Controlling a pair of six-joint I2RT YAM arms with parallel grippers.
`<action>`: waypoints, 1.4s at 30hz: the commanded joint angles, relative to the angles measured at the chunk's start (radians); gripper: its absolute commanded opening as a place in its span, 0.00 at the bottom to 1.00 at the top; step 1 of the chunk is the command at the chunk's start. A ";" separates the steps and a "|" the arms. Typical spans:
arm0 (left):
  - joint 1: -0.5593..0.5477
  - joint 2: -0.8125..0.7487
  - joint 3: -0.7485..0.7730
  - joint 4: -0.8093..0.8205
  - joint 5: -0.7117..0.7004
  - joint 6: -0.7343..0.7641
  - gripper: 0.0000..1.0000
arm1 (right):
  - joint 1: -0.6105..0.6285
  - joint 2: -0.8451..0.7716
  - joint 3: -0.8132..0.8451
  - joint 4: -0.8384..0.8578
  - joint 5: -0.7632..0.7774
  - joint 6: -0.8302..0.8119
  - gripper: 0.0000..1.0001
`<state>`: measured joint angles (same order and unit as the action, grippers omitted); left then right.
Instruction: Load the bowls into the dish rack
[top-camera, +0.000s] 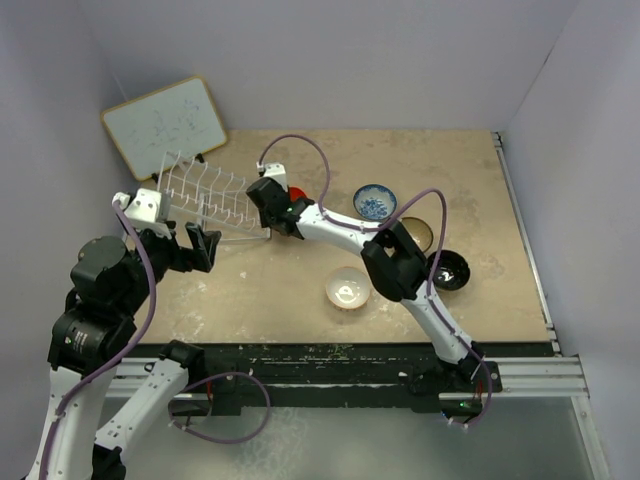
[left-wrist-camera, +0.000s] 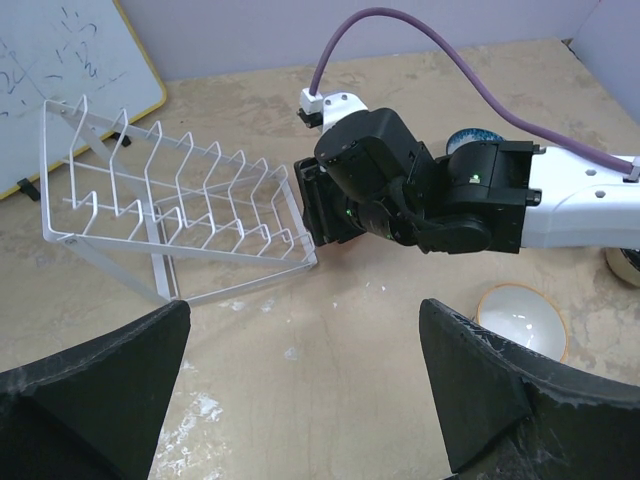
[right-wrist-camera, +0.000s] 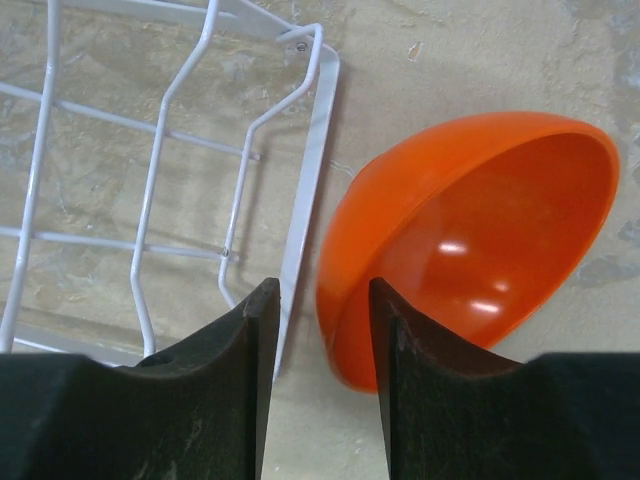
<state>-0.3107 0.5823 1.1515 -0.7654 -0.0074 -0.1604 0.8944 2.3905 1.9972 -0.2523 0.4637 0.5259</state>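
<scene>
Left pincer, right pincer: jaws apart

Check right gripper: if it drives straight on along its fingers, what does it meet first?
Most likely the orange bowl: its tilted wall sits just beyond the right gripper. The dish rack edge wire runs right beside it, on the left. Depth is unclear, so that finger might catch the wire.

Wood-framed whiteboard with faint scribbles, propped at the back-left corner of a scuffed beige table; plain pale walls around.
</scene>
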 joint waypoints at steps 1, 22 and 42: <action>-0.004 -0.010 -0.003 0.029 0.001 0.012 0.99 | 0.005 -0.021 0.038 0.006 0.103 -0.034 0.40; -0.005 0.017 0.081 -0.003 -0.009 0.027 0.99 | -0.071 -0.408 -0.390 0.545 -0.443 0.032 0.01; -0.005 0.049 0.090 -0.015 -0.045 0.017 0.99 | -0.319 0.003 -0.546 2.088 -1.165 1.256 0.01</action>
<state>-0.3107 0.6182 1.2160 -0.7990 -0.0383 -0.1455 0.5682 2.4035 1.3712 1.3853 -0.6456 1.5166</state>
